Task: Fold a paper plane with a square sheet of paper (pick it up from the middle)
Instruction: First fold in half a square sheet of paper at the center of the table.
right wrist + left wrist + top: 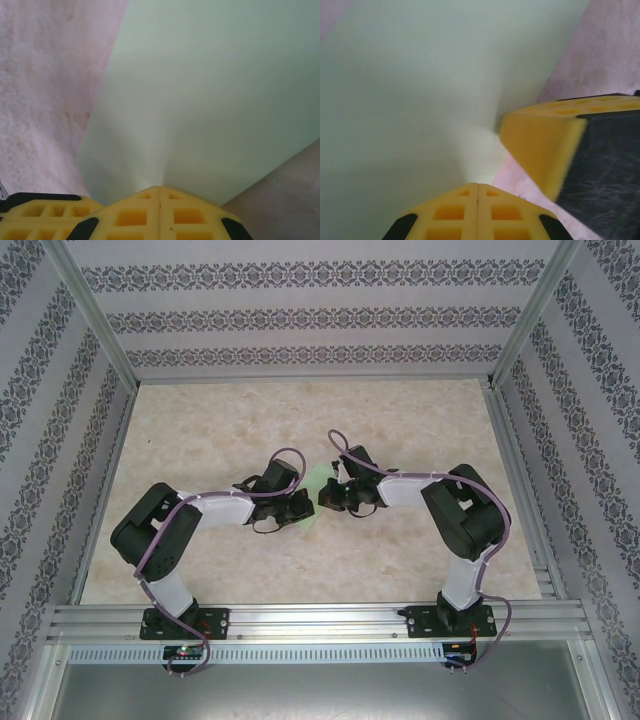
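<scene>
The square sheet of paper is pale green and sits between the two arms at mid-table. My left gripper is shut on one edge of it. In the left wrist view the sheet of paper puckers into the closed yellow fingertips of the left gripper. My right gripper is shut on the opposite side. In the right wrist view the sheet of paper runs into the seam of the right gripper. The right gripper's yellow finger shows close by in the left wrist view.
The beige tabletop is ringed by patterned walls and an aluminium frame rail at the near edge. One of the left gripper's fingers sits at the bottom left of the right wrist view, close to the right gripper.
</scene>
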### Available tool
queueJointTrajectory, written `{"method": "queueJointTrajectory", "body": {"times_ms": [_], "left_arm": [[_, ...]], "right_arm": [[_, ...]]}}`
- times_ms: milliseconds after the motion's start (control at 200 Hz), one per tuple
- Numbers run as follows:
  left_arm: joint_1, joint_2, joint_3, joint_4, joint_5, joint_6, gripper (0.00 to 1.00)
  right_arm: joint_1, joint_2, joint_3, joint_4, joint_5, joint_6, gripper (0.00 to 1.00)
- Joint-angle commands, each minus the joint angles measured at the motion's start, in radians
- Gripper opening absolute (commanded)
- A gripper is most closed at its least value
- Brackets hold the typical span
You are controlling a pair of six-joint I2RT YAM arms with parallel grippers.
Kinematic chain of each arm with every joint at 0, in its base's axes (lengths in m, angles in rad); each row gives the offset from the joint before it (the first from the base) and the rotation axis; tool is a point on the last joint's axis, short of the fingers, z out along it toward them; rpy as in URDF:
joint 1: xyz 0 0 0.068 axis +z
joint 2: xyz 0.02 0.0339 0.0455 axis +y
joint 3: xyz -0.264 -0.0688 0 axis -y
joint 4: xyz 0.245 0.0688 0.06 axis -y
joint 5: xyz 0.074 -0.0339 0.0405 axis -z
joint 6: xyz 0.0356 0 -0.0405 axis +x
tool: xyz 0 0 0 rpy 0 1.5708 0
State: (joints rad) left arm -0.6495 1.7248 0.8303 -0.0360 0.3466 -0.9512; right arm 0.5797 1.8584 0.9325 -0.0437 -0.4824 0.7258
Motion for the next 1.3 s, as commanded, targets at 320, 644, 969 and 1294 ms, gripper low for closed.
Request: {"method": "queueJointTrajectory", "body": {"times_ms": [320,644,969,1294], "left_arm": [[-0.01,0.054,0.027,0.02,0.008,-0.005,0.0],[-0.011,0.049,0.002,-0.16,-0.049,0.017,0.0],[-0.011,0.025,-0.056,-0.209,-0.075,0.015,0.0],[-0.01,0.027,-0.078,-0.199,-0.07,0.011,0.0]], "right_arm": [[-0.012,0.051,0.048,-0.064,-0.009,-0.052,0.0],[-0.036,0.09,0.074,-0.101,0.015,-0.081,0.0],[-0.127,0.139,0.122,-0.118,0.032,-0.105,0.0],[-0.212,0.172,0.184,-0.159,0.066,-0.126,0.0]]}}
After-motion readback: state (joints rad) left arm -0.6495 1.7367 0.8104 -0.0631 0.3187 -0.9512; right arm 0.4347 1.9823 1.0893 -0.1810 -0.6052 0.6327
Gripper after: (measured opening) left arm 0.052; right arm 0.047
